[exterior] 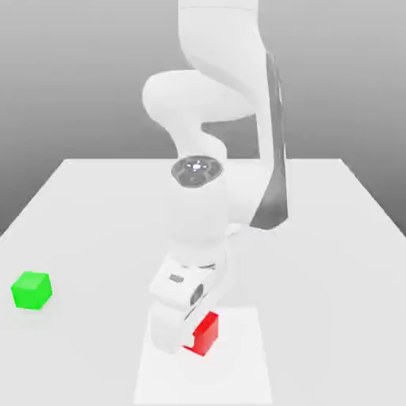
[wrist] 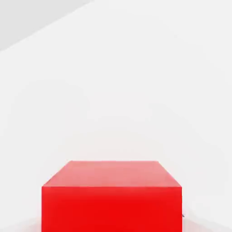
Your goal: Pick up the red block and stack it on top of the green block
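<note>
Red block (exterior: 208, 334) (partly hidden) seemingly inside the white patch's (exterior: 238, 373) edges.

At the claw (exterior: 187, 339), you have the red block (exterior: 205, 333) in plain bright red, its top a paler, pinkish red in the hand view. Beneath the claw you see a plain white patch (exterior: 238, 377) on a pale grey table (exterior: 317, 277). Well apart from the claw, your green block (exterior: 32, 290) is plain bright green. Your arm (exterior: 198, 214) is white with dark grey parts.

A simulated robot workspace, shown by the rendered arm (exterior: 198, 206) over a plain pale tabletop (exterior: 317, 277).
</note>
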Controlling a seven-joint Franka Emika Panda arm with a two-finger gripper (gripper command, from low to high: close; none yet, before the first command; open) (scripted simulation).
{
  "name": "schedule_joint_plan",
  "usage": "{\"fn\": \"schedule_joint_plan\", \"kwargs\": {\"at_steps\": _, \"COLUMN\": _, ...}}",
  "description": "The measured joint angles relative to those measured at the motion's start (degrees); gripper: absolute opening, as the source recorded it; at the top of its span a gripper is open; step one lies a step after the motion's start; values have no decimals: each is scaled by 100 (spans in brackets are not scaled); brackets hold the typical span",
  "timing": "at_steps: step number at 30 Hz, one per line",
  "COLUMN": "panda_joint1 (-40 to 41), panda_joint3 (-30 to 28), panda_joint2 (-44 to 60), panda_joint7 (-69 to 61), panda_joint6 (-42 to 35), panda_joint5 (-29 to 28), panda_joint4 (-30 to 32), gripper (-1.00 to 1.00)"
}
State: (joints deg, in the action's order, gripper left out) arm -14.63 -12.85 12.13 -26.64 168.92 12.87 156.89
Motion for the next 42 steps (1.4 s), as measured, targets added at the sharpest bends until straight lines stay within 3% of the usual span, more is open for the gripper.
{"fn": "schedule_joint_plan", "kwargs": {"at_steps": 7, "panda_joint1": -242, "panda_joint3": -443, "panda_joint2": -700, "panda_joint7": 614, "panda_joint6": -545, "panda_joint5": -845, "panda_joint4": 96, "gripper": -100}}
{"fn": "schedule_joint_plan", "kwargs": {"at_steps": 13, "panda_joint1": -217, "panda_joint3": -564, "panda_joint2": -1138, "panda_joint7": 896, "panda_joint6": -928, "panda_joint5": -1221, "panda_joint4": 202, "gripper": -100}}
{"fn": "schedule_joint_plan", "kwargs": {"at_steps": 20, "panda_joint1": -167, "panda_joint3": -1752, "panda_joint2": -1266, "panda_joint7": 818, "panda_joint6": -1228, "panda_joint5": -1317, "panda_joint4": 21, "gripper": -100}}
{"fn": "schedule_joint_plan", "kwargs": {"at_steps": 25, "panda_joint1": 1172, "panda_joint3": -2619, "panda_joint2": -1313, "panda_joint7": 739, "panda_joint6": -1478, "panda_joint5": -1394, "panda_joint4": -198, "gripper": -100}}
{"fn": "schedule_joint_plan", "kwargs": {"at_steps": 31, "panda_joint1": 2263, "panda_joint3": -3039, "panda_joint2": -1355, "panda_joint7": 650, "panda_joint6": -1745, "panda_joint5": -1481, "panda_joint4": -431, "gripper": -100}}
{"fn": "schedule_joint_plan", "kwargs": {"at_steps": 36, "panda_joint1": 2605, "panda_joint3": -2811, "panda_joint2": -1084, "panda_joint7": 343, "panda_joint6": -1575, "panda_joint5": -1081, "panda_joint4": -521, "gripper": -100}}
{"fn": "schedule_joint_plan", "kwargs": {"at_steps": 42, "panda_joint1": 2624, "panda_joint3": -2464, "panda_joint2": -509, "panda_joint7": -320, "panda_joint6": -1185, "panda_joint5": -162, "panda_joint4": -569, "gripper": -100}}
